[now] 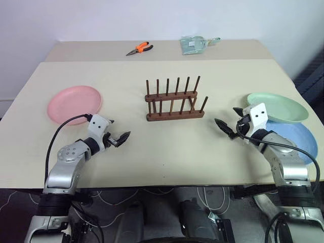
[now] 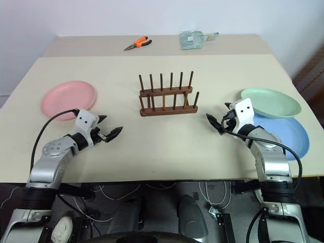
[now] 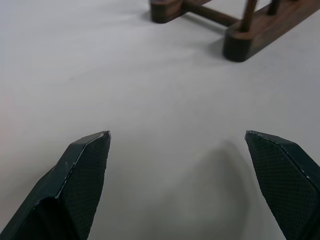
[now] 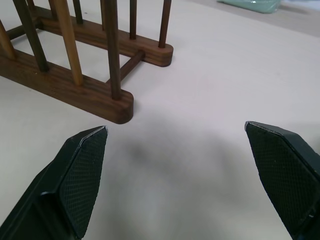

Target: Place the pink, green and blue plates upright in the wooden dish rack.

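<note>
In the middle of a pale beige table (image 1: 152,152) stands the wooden dish rack (image 1: 175,105), small and dark brown. Its long axis runs across the table from the robot's left to its right, with a slight skew, and its two rows of thin pegs point straight up. No plate sits between the pegs.

The pink plate (image 1: 74,104) lies flat on the table to the left of the rack, well apart from it. On the right side, the green plate (image 1: 277,107) lies flat with its near edge overlapping the blue plate (image 1: 291,139), which lies closer to the robot. All three plates are face up.

The left gripper (image 1: 119,132) hangs low over the table between the pink plate and the rack, pointing toward the centre, its two black fingers spread apart and holding nothing. The right gripper (image 1: 229,120) hangs just beside the green plate, pointing inward toward the rack, its fingers also spread and empty.

The head views take in the far edge of the table, where orange-handled pliers (image 1: 139,48) lie, and to their right a pale green dustpan-like object (image 1: 195,44). The left wrist view looks between its two fingertips (image 3: 85,170) at bare tabletop and one end of the rack base. The right wrist view shows the rack's rounded base rails and pegs from close by, some pegs lighter in colour than others
</note>
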